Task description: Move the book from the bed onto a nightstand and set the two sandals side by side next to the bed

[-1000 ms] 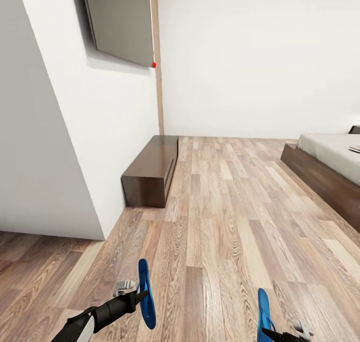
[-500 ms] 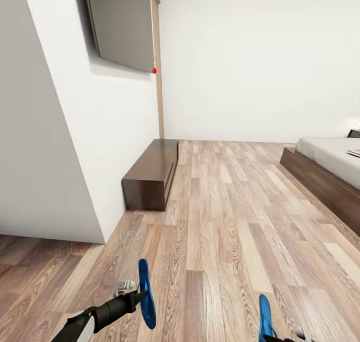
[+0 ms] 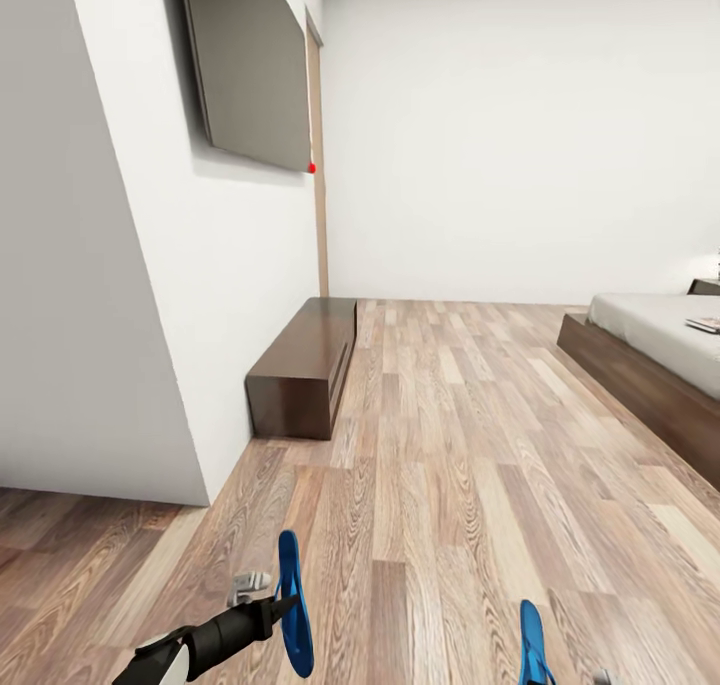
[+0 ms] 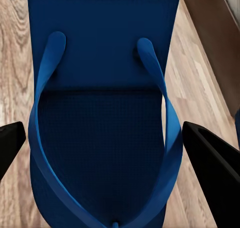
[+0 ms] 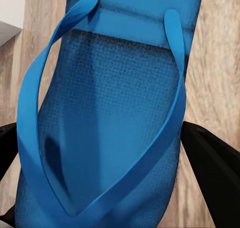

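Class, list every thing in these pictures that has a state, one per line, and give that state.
left end effector: shut on left sandal
right end effector: shut on right sandal
left sandal: held on edge, off the floor
right sandal: held, off the floor
book: lying on bed

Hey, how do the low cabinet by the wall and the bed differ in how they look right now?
The low cabinet is dark brown wood all over, with a bare glossy top; the bed has a dark brown frame under a pale mattress. The cabinet stands against the white wall at the view's left; the bed sits across the floor at its right, cut by the picture's edge. A small flat thing lies on the bed; nothing lies on the cabinet. Both are low and stand on the wood-plank floor.
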Available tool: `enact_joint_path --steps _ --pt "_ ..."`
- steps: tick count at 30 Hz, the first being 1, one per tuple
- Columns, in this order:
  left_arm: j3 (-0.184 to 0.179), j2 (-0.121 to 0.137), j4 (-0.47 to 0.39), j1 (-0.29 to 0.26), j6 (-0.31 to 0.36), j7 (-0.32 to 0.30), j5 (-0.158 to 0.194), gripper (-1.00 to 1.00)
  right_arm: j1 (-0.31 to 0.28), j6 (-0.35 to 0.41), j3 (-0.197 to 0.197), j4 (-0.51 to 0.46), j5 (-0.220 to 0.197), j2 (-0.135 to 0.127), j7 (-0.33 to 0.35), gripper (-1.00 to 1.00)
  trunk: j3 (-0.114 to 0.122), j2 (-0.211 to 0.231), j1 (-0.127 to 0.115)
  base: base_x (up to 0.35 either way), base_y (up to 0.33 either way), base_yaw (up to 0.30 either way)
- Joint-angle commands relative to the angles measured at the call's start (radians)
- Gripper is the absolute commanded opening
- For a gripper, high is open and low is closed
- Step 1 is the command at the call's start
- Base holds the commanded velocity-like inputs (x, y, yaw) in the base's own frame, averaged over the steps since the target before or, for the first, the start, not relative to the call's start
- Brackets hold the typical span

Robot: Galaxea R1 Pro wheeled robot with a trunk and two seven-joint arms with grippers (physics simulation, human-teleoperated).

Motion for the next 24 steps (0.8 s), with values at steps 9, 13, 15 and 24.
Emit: enact_joint_path --steps 9,13,15,24 --pt "0.003 -0.002 0.002 0.0 0.009 -0.003 0.003 -1.0 -0.001 0.003 -0.007 0.014 0.001 0.05 0.0 -1.0 0.03 0.042 -0.025 0.0 0.0 0.0" --pt "0.003 -0.004 0.015 0.0 0.009 0.054 0.003 -1.0 -0.001 0.003 -0.007 0.015 0.001 0.055 -0.001 -1.0 0.042 0.07 -0.04 0.0 0.0 0.0" --pt "0.002 -0.004 0.051 0.0 0.0 0.131 0.0 -1.0 0.0 0.003 -0.008 0.015 0.001 0.056 -0.001 -1.0 0.048 0.084 -0.048 0.0 0.0 0.0" --pt "0.002 -0.003 0.135 0.0 -0.114 0.19 -0.051 -1.0 0.0 -0.036 -0.006 0.017 0.001 0.059 -0.001 -1.0 0.077 0.147 -0.082 0.0 0.0 -0.002"
